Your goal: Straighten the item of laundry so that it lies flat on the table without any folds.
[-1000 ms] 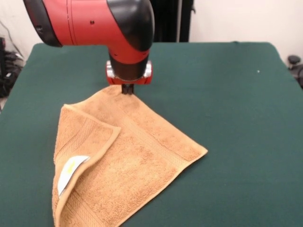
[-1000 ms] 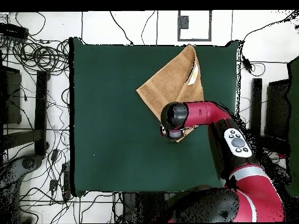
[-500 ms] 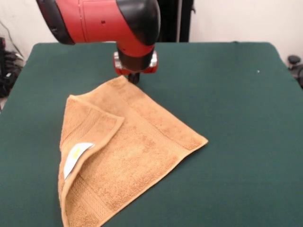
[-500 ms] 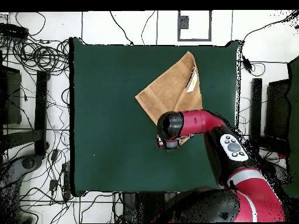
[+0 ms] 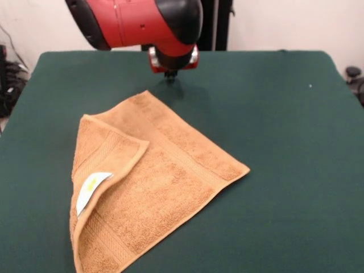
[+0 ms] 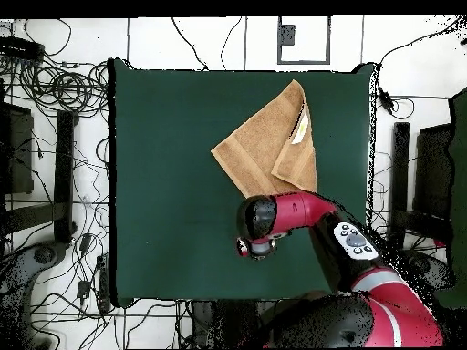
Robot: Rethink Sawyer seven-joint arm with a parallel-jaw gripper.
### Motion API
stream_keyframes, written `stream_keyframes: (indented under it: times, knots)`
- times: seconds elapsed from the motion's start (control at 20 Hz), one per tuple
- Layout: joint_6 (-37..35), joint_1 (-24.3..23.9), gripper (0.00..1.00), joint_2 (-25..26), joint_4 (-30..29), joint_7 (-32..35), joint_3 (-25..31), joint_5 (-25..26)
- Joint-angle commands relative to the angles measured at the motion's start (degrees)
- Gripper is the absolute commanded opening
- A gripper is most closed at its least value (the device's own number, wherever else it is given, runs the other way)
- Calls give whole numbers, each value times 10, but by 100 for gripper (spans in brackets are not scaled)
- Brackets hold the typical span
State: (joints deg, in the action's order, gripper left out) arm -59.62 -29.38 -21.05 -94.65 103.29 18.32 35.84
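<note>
Now the gripper (image 5: 170, 74), jaw state unclear, has left the still-folded towel (image 5: 151, 176).

Bare table (image 5: 284, 114) surrounds the towel (image 5: 159, 170); only the arm (image 5: 142, 23) overhangs.

Dark green cloth-topped table (image 5: 273, 131), rectangular. Only thing lying on it: orange-tan terry towel (image 5: 170, 176), set cornerwise toward front-view left half. One corner flap folded over onto towel body, small white label (image 5: 90, 190) on flap underside showing. Woven band runs near edges.
</note>
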Motion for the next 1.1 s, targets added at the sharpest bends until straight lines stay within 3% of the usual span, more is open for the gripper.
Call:
stream_keyframes:
  times: [0.05,0.25,0.65,1.1]
  knots:
    - [64,36,0,-145,-40,58,49,-58]
    - [68,61,0,-197,-27,89,41,-76]
    - [104,49,0,-248,-31,25,63,-120]
    - [231,28,0,-197,-12,-29,64,-68]
